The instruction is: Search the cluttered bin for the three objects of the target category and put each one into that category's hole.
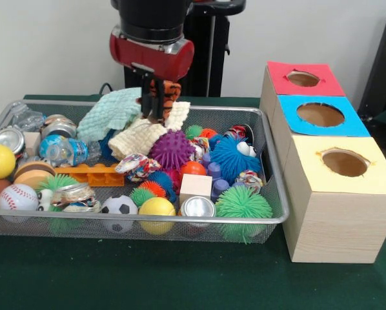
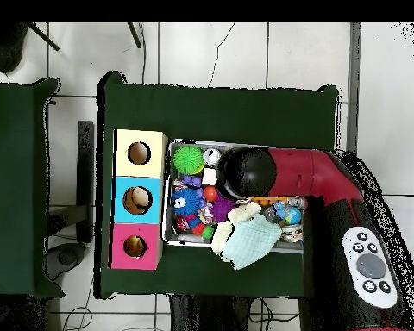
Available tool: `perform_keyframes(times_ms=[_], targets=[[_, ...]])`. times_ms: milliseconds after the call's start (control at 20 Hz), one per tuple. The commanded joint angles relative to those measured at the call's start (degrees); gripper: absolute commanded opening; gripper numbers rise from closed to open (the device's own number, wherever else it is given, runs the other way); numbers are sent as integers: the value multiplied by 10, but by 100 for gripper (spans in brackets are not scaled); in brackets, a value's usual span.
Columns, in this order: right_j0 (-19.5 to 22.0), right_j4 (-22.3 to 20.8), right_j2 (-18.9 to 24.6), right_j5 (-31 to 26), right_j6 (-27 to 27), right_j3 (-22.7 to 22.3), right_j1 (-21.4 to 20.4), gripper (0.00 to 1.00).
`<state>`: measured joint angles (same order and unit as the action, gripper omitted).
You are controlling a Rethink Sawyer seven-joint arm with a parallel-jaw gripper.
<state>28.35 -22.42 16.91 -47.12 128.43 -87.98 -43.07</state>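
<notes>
— Hanging over the middle of the bin point(image 1: 268, 169), the claw point(image 1: 155, 103) is up in the air; can you see its grip?

— Its tips are pressed together on an orange-and-black striped piece point(image 1: 165, 90); a mint green cloth point(image 1: 110, 111) and a cream cloth point(image 1: 141, 135) lie lower down, farther from the camera.

— And the rest?

— A purple spiky ball point(image 1: 172, 148) sits below the claw, a little farther from the camera; the three wooden boxes point(image 1: 338, 200) with red, blue and yellow holed tops stand well apart from it, outside the bin.
</notes>
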Motion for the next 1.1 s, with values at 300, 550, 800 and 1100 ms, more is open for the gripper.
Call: perform_keyframes(times_ms=[300,550,800,1100], targets=[[-55,39,3,-66,12,-44,-4,0],[-75,51,-7,-64,26,-41,-1,0],[-91,61,-17,-60,35,-47,-3,0],[-107,75,-26,-52,42,-59,-7,0]])
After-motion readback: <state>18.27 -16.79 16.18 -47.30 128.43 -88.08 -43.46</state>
